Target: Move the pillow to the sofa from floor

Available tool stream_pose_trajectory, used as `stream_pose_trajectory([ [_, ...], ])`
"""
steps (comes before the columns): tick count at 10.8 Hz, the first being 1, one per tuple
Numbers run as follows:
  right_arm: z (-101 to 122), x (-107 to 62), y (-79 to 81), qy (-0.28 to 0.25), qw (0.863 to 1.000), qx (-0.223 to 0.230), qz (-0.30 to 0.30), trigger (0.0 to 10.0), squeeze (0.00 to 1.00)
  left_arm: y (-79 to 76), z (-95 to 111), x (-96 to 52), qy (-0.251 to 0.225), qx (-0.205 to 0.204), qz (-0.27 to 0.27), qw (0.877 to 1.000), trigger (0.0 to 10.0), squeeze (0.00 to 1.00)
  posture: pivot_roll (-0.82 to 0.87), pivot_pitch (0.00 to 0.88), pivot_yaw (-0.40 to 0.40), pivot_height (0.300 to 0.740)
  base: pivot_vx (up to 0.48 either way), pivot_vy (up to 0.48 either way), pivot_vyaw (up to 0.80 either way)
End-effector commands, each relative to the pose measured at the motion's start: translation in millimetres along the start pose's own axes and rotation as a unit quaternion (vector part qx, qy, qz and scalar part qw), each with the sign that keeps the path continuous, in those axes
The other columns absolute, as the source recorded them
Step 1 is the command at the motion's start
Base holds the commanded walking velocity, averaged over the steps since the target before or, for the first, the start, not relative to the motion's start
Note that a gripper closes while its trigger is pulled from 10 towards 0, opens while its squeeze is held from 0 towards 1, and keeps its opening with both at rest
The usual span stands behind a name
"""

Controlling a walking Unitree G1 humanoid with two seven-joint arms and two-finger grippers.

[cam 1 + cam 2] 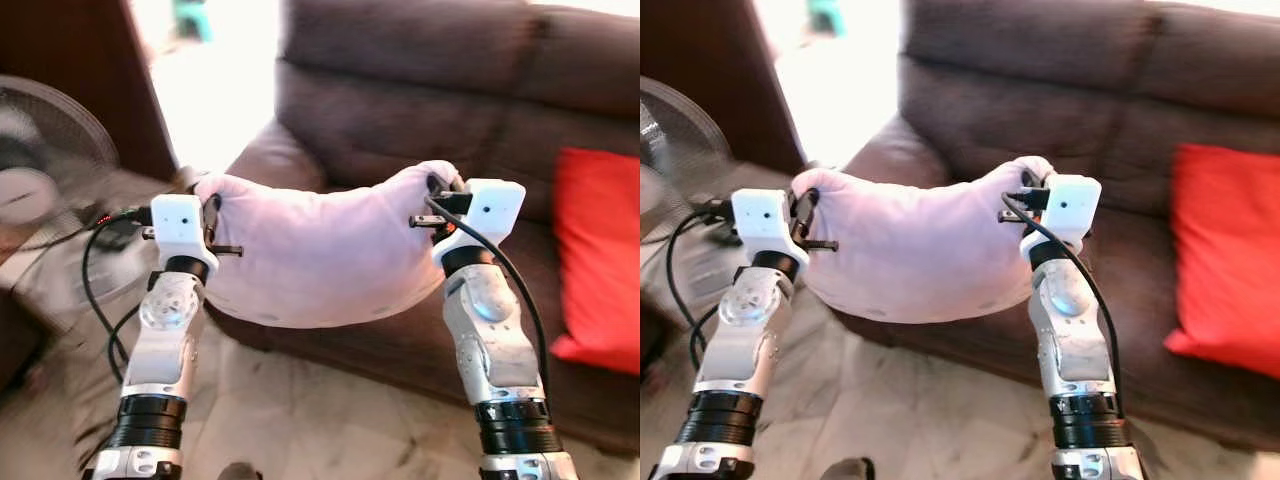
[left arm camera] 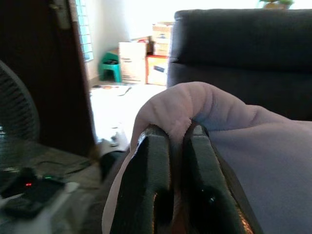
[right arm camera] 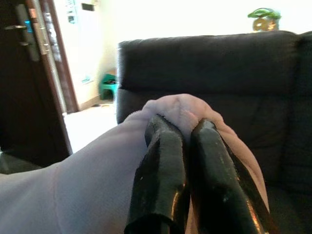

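Pillow (image 1: 310,255), pale pink, held off floor, sagging between both arms, in front of dark sofa (image 1: 400,120). Left claw (image 2: 176,141) pinched on one corner; right claw (image 3: 186,129) pinched on other. Red cushion (image 1: 600,260) on sofa seat, right. Fan (image 1: 45,150) at left.

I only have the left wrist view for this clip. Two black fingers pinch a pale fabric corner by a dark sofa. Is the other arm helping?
Observer: Yes. The right hand pinches the opposite corner of the pillow.
Operator: Is the pillow off the floor?
Observer: Yes, it hangs sagging between the left hand and the right one, above the tiled floor.
Operator: Anything already on the sofa?
Observer: A red cushion leans on the sofa to the robot's right.
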State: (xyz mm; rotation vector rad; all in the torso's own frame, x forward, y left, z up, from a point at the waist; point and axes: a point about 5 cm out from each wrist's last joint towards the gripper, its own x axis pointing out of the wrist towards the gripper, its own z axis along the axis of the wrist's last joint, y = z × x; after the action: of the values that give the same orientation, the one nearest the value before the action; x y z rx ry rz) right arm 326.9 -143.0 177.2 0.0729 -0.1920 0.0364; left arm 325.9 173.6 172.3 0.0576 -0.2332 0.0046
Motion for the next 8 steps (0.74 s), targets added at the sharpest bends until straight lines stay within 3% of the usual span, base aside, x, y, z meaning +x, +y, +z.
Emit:
stream_pose_trajectory([
  [1,19.0,3.9,-5.0,-0.041,0.999,0.001,-0.014,10.0,0.0,-3.3,11.9,5.6,-0.025,0.002,-0.005,1.0,10.0,0.0,0.11,0.058,-0.043,0.74,0.281,0.0,0.0],
  [3,15.9,4.5,-6.5,-0.03,0.999,0.008,-0.02,10.0,0.0,-3.9,11.8,5.6,-0.023,0.003,-0.008,1.0,10.0,0.0,0.11,0.058,-0.041,0.74,0.3,0.0,0.0],
  [5,16.3,5.4,-5.5,-0.031,0.999,0.001,-0.022,10.0,0.0,-4.6,10.8,5.8,-0.021,0.003,-0.013,1.0,10.0,0.0,0.11,0.057,-0.039,0.74,0.306,0.0,-0.72],
  [8,16.3,4.6,-3.4,-0.034,0.999,-0.004,-0.023,10.0,0.0,-5.6,9.4,5.2,-0.017,0.005,-0.019,1.0,10.0,0.0,0.11,0.06,-0.037,0.74,0.311,0.0,0.0],
])
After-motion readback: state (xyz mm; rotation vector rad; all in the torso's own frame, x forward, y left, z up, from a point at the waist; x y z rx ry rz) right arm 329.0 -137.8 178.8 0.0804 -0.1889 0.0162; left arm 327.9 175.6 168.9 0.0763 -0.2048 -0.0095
